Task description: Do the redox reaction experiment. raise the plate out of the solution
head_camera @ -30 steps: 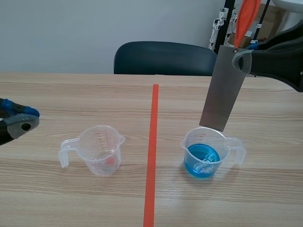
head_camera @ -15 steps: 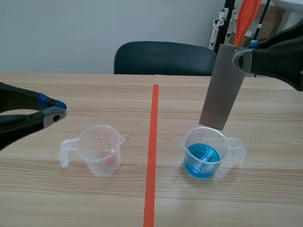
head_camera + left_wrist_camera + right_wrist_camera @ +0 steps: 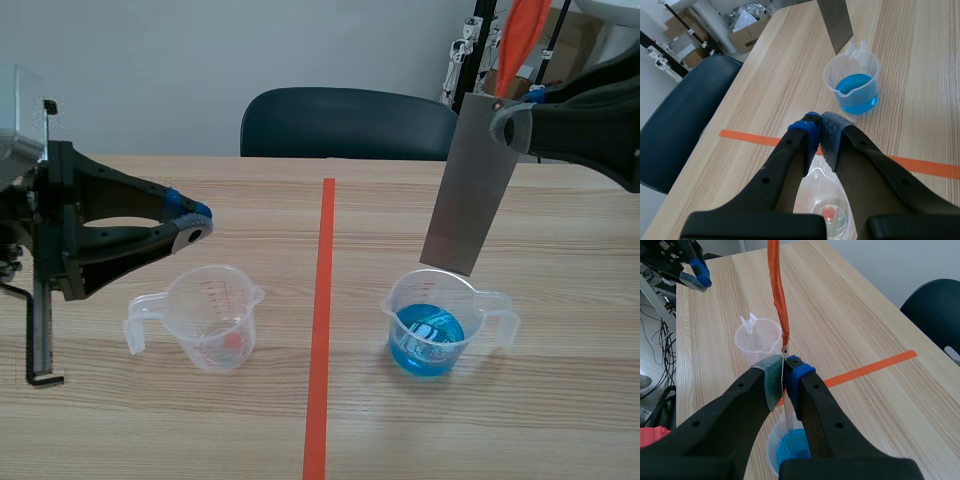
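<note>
A grey metal plate (image 3: 468,190) hangs tilted, its lower edge just above the rim of the clear cup of blue solution (image 3: 430,328). My right gripper (image 3: 503,124) is shut on the plate's top corner. In the right wrist view the plate (image 3: 789,415) shows edge-on between the pads, with the blue cup (image 3: 790,449) below and an orange strip (image 3: 778,295) rising from it. My left gripper (image 3: 190,222) is shut on nothing, above and behind an empty clear cup (image 3: 212,320). The left gripper (image 3: 820,125) points toward the blue cup (image 3: 854,86) and plate (image 3: 835,22).
An orange-red tape line (image 3: 322,320) runs down the table between the two cups. A dark chair (image 3: 345,122) stands behind the far table edge. The empty cup (image 3: 826,212), with a red trace in its bottom, lies under my left gripper. Boxes and stands sit at the back right.
My left arm has swung in from the left edge toward the middle, now over the empty cup. The right gripper and the plate have held nearly still above the blue cup.
</note>
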Available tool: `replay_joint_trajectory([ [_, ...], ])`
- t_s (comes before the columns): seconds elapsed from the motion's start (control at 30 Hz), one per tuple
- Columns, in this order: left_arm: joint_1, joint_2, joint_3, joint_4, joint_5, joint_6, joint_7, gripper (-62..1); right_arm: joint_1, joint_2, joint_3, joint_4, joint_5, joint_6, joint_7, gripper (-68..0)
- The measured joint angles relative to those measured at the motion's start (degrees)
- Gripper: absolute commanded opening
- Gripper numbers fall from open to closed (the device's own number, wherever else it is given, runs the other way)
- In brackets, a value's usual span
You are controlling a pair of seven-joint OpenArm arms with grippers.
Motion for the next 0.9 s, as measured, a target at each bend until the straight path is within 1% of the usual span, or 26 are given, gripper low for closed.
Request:
replay_joint_trajectory([
  [0.13, -3.34, 2.67, 2.71, -0.83, 3.89, -0.02, 0.61, -58.2, 0.0, 0.0, 0.0, 0.0, 0.0, 0.0, 0.0, -67.1],
  [0.2, -4.81, 3.91, 4.0, -1.7, 4.59, -0.02, 2.43, -58.2, 0.0, 0.0, 0.0, 0.0, 0.0, 0.0, 0.0, -67.1],
  [0.27, -6.14, 4.98, 5.29, -2.91, 5.84, -0.04, 2.86, -58.2, 0.0, 0.0, 0.0, 0.0, 0.0, 0.0, 0.0, -67.1],
  [0.47, -9.44, 6.84, 7.61, -5.46, 6.34, -0.04, 3.39, -58.2, 0.0, 0.0, 0.0, 0.0, 0.0, 0.0, 0.0, -67.1],
  [0.57, -10.95, 7.5, 9.27, -5.99, 8.96, -0.07, 3.61, -58.2, 0.0, 0.0, 0.0, 0.0, 0.0, 0.0, 0.0, -67.1],
  [0.83, -13.97, 9.75, 12.5, -6.47, 8.98, -0.33, 5.29, -58.1, 0.0, 0.0, 0.0, 0.0, 0.0, 0.0, 0.0, -67.1],
  [0.9, -14.64, 10.38, 13.4, -6.47, 9.79, -0.48, 5.62, -58.1, 0.0, 0.0, 0.0, 0.0, 0.0, 0.0, 0.0, -67.1],
])
